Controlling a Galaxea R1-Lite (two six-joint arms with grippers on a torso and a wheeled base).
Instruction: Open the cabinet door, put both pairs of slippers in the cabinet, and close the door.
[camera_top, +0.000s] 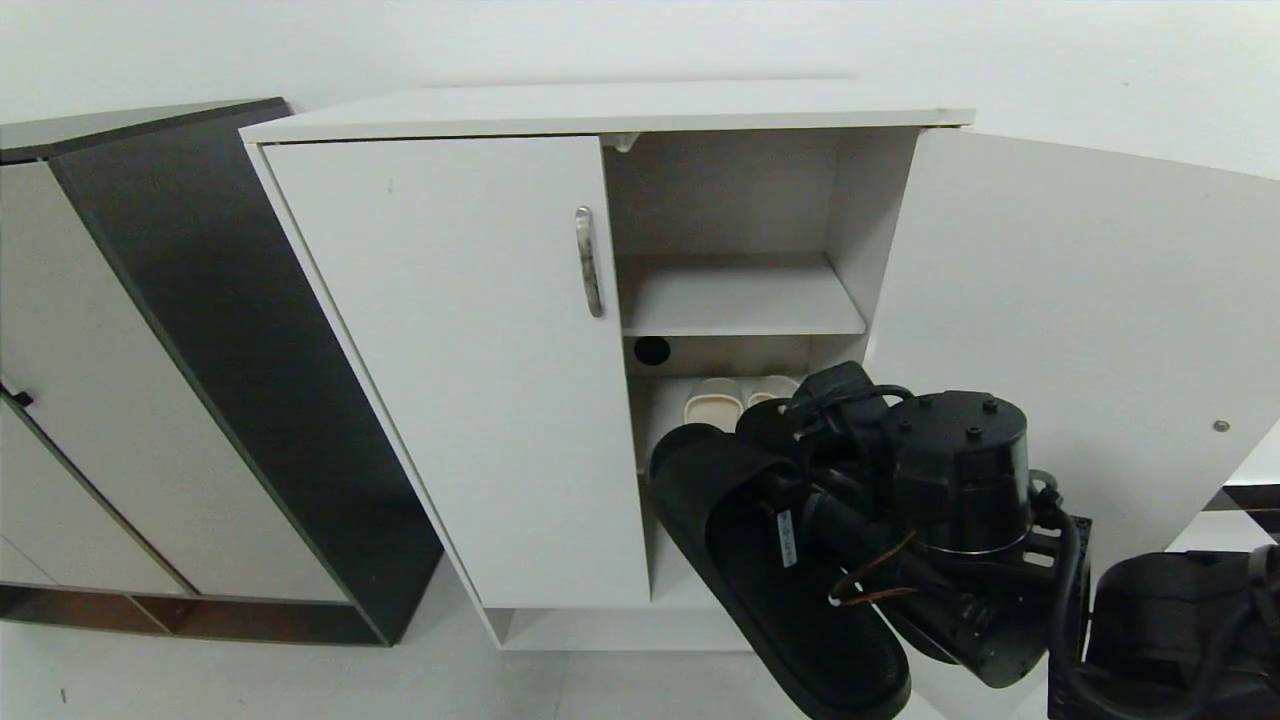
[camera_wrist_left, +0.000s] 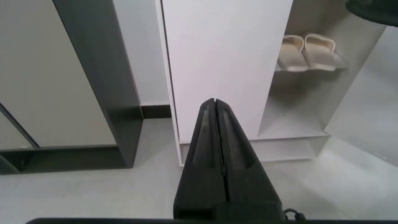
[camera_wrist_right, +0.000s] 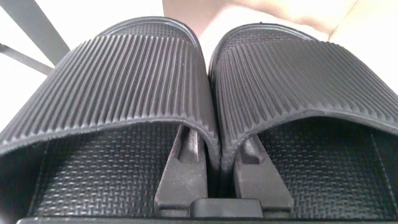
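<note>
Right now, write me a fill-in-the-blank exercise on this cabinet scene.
1. The black slippers are held by the right gripper, which is ____ on them.
2. The beige slippers lie ____ the cabinet.
3. The cabinet's ____ door stands open.
Missing words: shut; inside; right.

The right arm (camera_top: 960, 480) is matte black: a round housing (camera_top: 955, 450) topped with small screws (camera_top: 988, 405), looped black cables (camera_top: 1062, 560), 1 copper-coloured wire (camera_top: 862, 566).

Cabinet (camera_top: 450, 380): 1 slipper pair (camera_top: 738, 398) on a shelf (camera_top: 660, 405) inside. 2nd pair (camera_top: 770, 570) before the opening, in right gripper (camera_wrist_right: 217, 162). Another cabinet (camera_top: 200, 350) left.
</note>
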